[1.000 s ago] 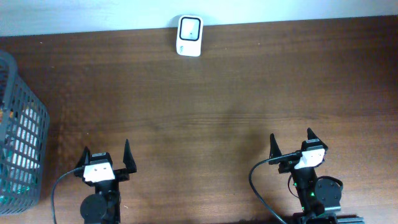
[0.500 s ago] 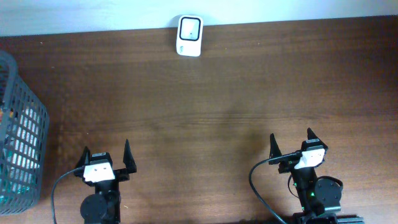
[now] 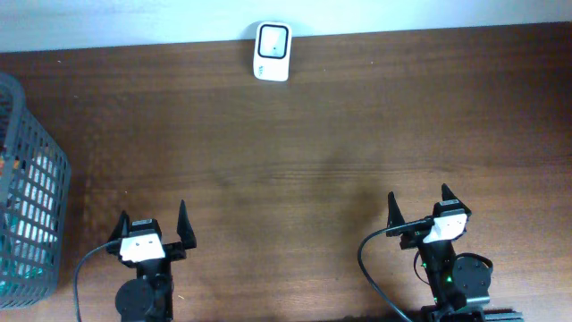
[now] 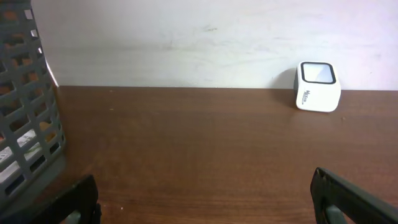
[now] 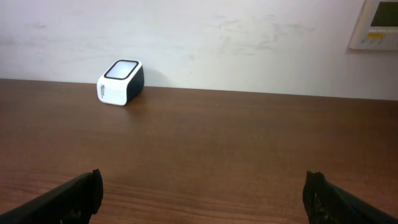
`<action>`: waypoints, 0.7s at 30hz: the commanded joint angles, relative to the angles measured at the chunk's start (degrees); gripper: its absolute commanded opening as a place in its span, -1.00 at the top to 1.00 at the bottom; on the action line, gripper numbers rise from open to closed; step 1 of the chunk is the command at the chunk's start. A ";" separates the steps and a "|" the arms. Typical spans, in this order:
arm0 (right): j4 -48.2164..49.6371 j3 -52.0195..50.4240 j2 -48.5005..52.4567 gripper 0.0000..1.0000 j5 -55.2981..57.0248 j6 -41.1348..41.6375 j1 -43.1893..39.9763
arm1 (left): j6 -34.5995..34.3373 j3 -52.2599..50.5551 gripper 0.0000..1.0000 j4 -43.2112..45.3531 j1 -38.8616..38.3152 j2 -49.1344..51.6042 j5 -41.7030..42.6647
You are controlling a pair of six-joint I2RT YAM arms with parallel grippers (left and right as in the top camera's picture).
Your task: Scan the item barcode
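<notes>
— What do you have on the one tabletop (image 3: 340, 134)?
— You have one white scanner (image 3: 272, 52) at the far edge and one grey basket (image 3: 40, 170) on the left.
— And arms?
— Two: your left pincer (image 3: 154, 217) and right pincer (image 3: 418, 201). Also one wall panel (image 5: 379, 23). You cannot count what lies in the basket.

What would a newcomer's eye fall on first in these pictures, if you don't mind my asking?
The white scanner stands out most, a small box alone at the far edge of the dark wooden table, against the wall. Next comes the grey mesh basket at the table's left edge, with pale items inside. At the near edge the left gripper and right gripper both stand open, holding nothing.
</notes>
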 commanded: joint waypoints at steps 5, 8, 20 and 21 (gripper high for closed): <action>-0.24 -0.31 -0.28 -0.97 0.09 0.02 0.37 | 0.87 1.62 -0.98 2.69 -0.22 -0.31 0.94; -0.24 -0.31 -0.28 -0.97 0.09 0.02 0.37 | 0.87 4.79 -0.99 2.62 -0.22 1.97 0.94; -0.24 -0.31 -0.28 -0.97 0.09 0.02 0.37 | 1.16 29.27 -0.98 -5.31 -0.22 25.81 4.02; -0.24 -0.31 -0.28 -0.97 0.09 0.02 0.37 | 1.14 31.85 -0.98 -6.75 -0.22 28.06 4.46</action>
